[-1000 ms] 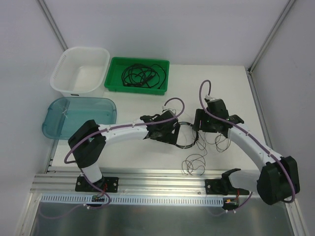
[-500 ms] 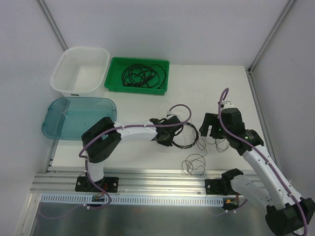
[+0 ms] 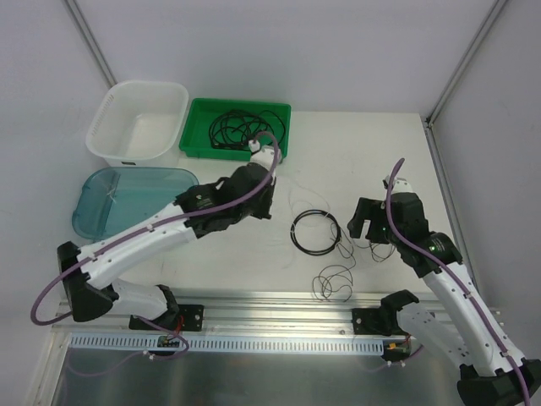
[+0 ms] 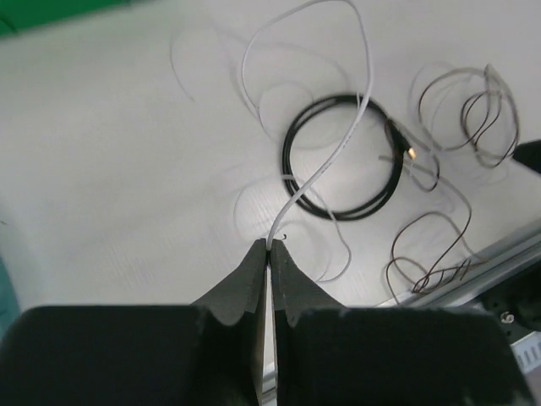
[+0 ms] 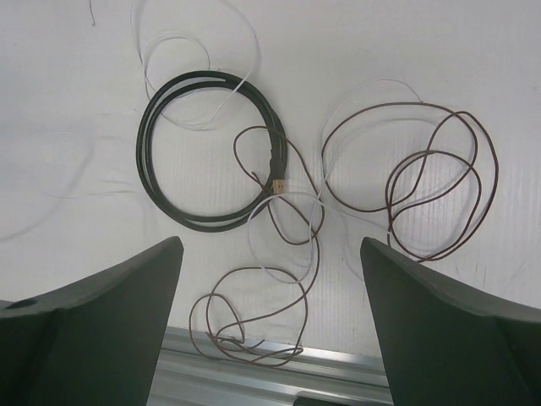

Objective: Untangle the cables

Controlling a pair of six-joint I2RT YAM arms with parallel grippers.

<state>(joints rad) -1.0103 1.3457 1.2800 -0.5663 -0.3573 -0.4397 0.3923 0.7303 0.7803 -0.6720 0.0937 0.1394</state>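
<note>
Left tool [image 4: 270, 249] is clamped on the white cable [image 4: 338, 152]; right tool [image 5: 270, 244] is spread open. If the cable is pulled, the black coil [image 4: 342, 216] it crosses could be dragged along.

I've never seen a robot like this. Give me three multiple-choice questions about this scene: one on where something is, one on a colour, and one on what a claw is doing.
1. Where does the loose heap of black cables lie?
A. in the white basket
B. in the green tray
C. in the blue tub

2. What colour is the thin cable in the left claw?
A. white
B. red
C. yellow

3. How is the right claw?
A. shut on the black coil
B. shut on a brown wire
C. open, holding nothing

Answers:
1 B: the top view shows the heap inside the tray's walls.
2 A: the left wrist view shows a white strand leaving the shut claw.
3 C: its jaws stand wide apart with nothing between them.
</note>
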